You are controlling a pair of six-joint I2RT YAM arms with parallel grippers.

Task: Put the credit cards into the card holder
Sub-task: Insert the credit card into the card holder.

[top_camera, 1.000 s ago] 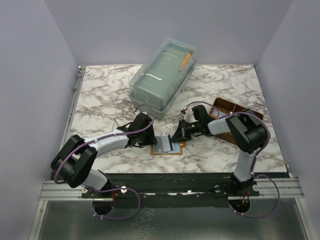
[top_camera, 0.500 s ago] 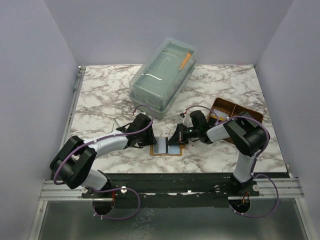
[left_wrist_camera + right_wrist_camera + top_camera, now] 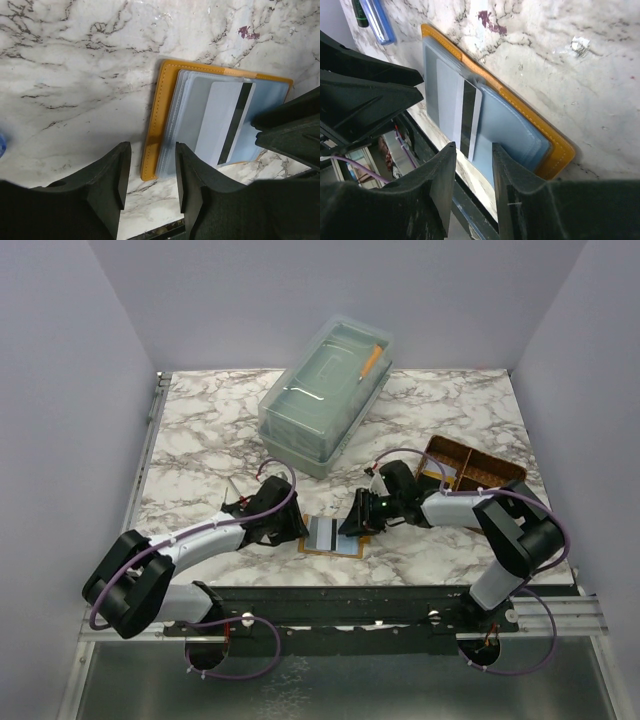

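card (image 3: pixel 227 122): thin, stiff, slick, light; prob. easier nudged by an edge than pinched flat.
card holder (image 3: pixel 333 537): open, lower centre of tabletop (image 3: pixel 200 440); card on its blue sleeves, looks part-way in.
left gripper (image 3: pixel 151 150): parted, empty.
right gripper (image 3: pixel 473 147): parted, empty.
clear box (image 3: pixel 325 390): lidded, orange item inside.
tray (image 3: pixel 452 443): contents unclear.

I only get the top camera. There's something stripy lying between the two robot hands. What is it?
Observer: The right wrist camera shows a pale grey card with a black stripe lying on the open orange-tan leather wallet.
Operator: Is the left hand grabbing anything?
Observer: No. In the left wrist view the left gripper has its fingers apart with nothing between them, next to the wallet's orange edge.
Operator: And the right one?
Observer: The right gripper shows a gap between its fingers too, and the card's end lines up with that gap.
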